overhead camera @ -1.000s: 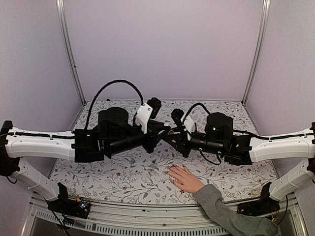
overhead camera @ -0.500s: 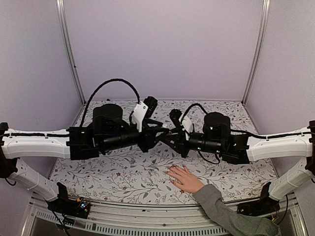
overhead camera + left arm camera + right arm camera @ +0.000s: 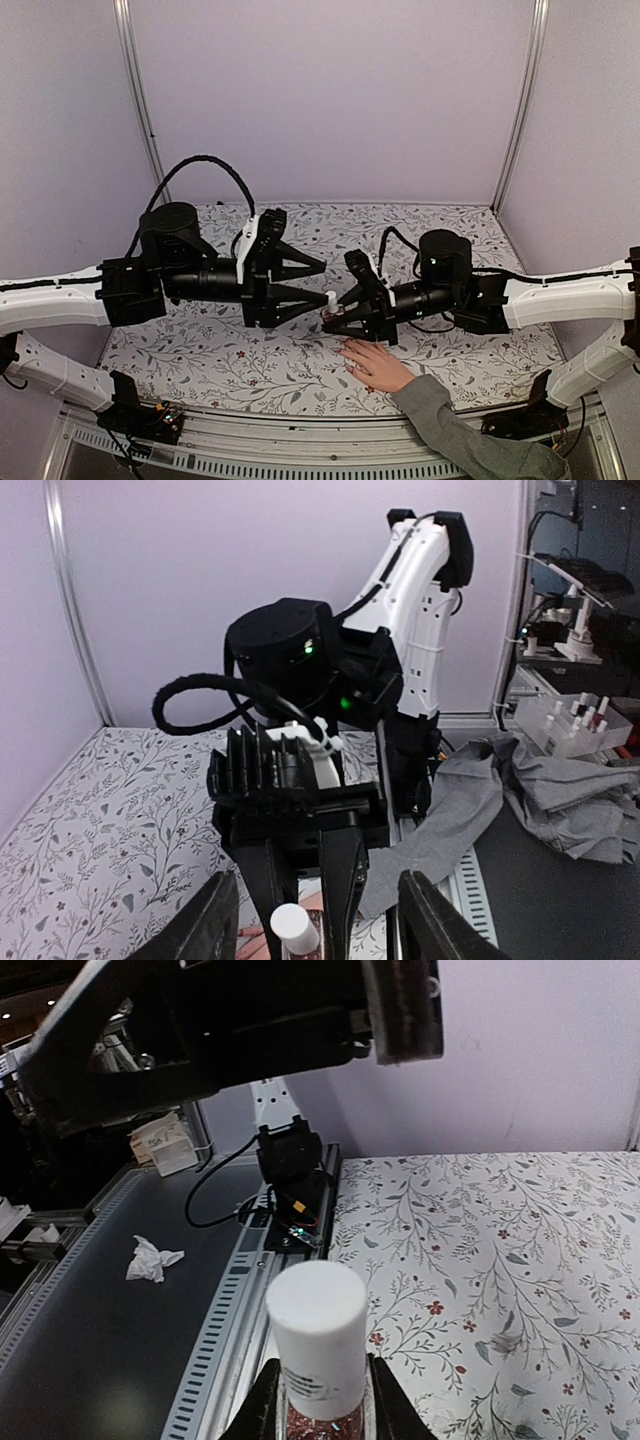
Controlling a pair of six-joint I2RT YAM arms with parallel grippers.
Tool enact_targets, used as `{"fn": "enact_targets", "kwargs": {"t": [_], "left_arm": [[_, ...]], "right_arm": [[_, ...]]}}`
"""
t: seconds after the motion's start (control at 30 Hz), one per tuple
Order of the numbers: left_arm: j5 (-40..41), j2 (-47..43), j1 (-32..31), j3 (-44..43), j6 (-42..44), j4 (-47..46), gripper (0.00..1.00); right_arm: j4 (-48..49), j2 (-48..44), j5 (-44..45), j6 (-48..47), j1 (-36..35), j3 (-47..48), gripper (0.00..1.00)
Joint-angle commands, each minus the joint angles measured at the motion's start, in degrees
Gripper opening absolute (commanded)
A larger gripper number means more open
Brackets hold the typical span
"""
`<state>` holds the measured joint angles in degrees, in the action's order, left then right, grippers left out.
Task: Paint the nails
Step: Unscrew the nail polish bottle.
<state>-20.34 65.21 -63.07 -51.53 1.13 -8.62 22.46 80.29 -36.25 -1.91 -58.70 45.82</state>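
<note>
A light-skinned hand (image 3: 376, 364) with a grey sleeve (image 3: 455, 435) lies flat on the flowered table (image 3: 250, 355), fingers pointing left. Its nails are too small to make out. My right gripper (image 3: 338, 314) hangs well above the fingers and is shut on a nail polish bottle (image 3: 331, 303) with a white cap. In the right wrist view the cap (image 3: 316, 1335) sits on the red glitter bottle (image 3: 322, 1424) between my fingers (image 3: 264, 1405). My left gripper (image 3: 322, 283) is partly open and empty, its tips just left of the cap. In the left wrist view (image 3: 318, 900) it faces the capped bottle (image 3: 292, 928).
The two arms meet over the middle of the table. Grey cloth (image 3: 545, 790) and a rack of small bottles (image 3: 570, 720) lie beyond the table's edge. A crumpled tissue (image 3: 152, 1257) lies on the dark surface past the slotted rail (image 3: 215, 1330).
My left arm has drawn back to the left and its jaws have opened partway. My right gripper has moved toward the slotted rail with the bottle, closer to the hand. The hand has not moved.
</note>
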Motion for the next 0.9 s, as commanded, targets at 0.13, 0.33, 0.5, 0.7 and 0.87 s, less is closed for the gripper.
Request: {"fn": "enact_targets", "kwargs": {"t": [0.13,0.33,0.5,0.7,0.87], "left_arm": [[-15.7,2.6,0.4,0.5,3.6,-1.9,0.54],[-16.7,6.3,-0.1,-1.3,3.5,-1.8,0.48],[-17.9,7.0,-0.4,-1.3,3.4,-2.4,0.28],[-17.1,5.7,-0.4,0.6,2.8,-4.2,0.10],[-13.3,4.4,-0.4,1.7,1.6,-5.2,0.03]], "right_arm": [[-0.3,0.8,-17.8,-1.8,0.1,3.0,0.00],[-2.6,1.6,-20.3,-2.4,-0.4,4.7,0.00],[-3.8,2.1,-20.6,-3.4,-0.6,5.4,0.00],[-3.8,2.2,-21.1,-3.1,-0.6,5.5,0.00],[-3.6,1.7,-19.1,-2.6,-0.3,5.2,0.00]]}}
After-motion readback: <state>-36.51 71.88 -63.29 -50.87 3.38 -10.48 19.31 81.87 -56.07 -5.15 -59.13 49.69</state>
